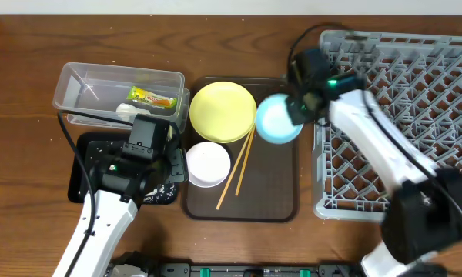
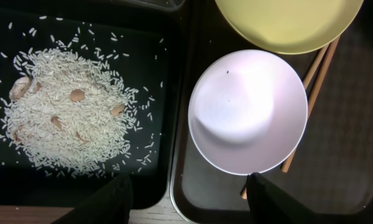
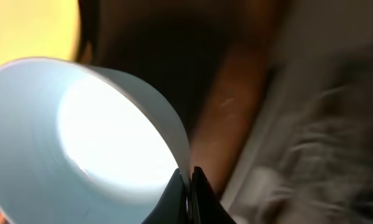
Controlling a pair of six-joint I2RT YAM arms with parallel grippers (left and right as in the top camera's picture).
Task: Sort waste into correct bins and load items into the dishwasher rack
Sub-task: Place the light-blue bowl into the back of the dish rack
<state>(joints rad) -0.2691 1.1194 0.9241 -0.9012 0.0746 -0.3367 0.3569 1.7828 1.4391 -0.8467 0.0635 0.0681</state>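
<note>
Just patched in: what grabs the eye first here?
The light blue bowl, its rim pinched in the right gripper, is at the brown tray's right edge beside the grey rack. A heap of white rice lies in the black tray below the open left gripper.

White arm links (image 1: 377,142), black wrist housings (image 1: 146,135), green lights (image 1: 333,82), black cables (image 1: 68,146), dark-fingered left gripper (image 2: 188,180)

Black tray (image 1: 81,173): overhead, mostly covered by the left arm.
Rack (image 1: 416,69): cut off by the right edge overhead; only a grey blur in the right wrist view.
Yellow plate (image 2: 286,25): top cut off in the left wrist view.
Chopsticks (image 2: 326,68): middle hidden under the white bowl (image 2: 248,112).
Brown bits in the rice (image 2: 78,94): too small to identify.
Left tool (image 2: 186,199): only two dark fingertips show, at the bottom edge.
Blue bowl (image 3: 99,137): cut off left and below.
</note>
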